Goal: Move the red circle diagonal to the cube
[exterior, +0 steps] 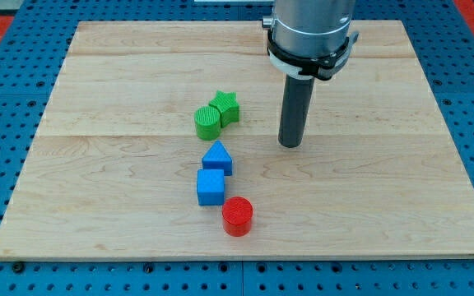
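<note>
On the wooden bench (369, 205), near the view's bottom and a little left of the middle, you find the red circle (238, 216) — a short round block that lies flat. Just up and to the left of it stands the blue cube (211, 187); the two are very near at their corners, but you cannot tell from this view if they touch. Directly above the cube, toward the view's top, sits the blue triangle-shaped block (217, 157), close to the cube, maybe touching it. Further up again are two green blocks side by side: a green cylinder (207, 122) on the left and a green star (225, 108) on the right, pressed against each other. These five blocks make a loose column that runs from the middle of the bench down to the red circle. Your arm carries no claw, so nothing opens, closes or holds — it ends only in the dark rod, and my tip (290, 145) rests on the bench to the right of the green pair and up-right of the blue triangle block. My tip touches no block and it is well apart from the red circle, which lies down and to the left of it.
</note>
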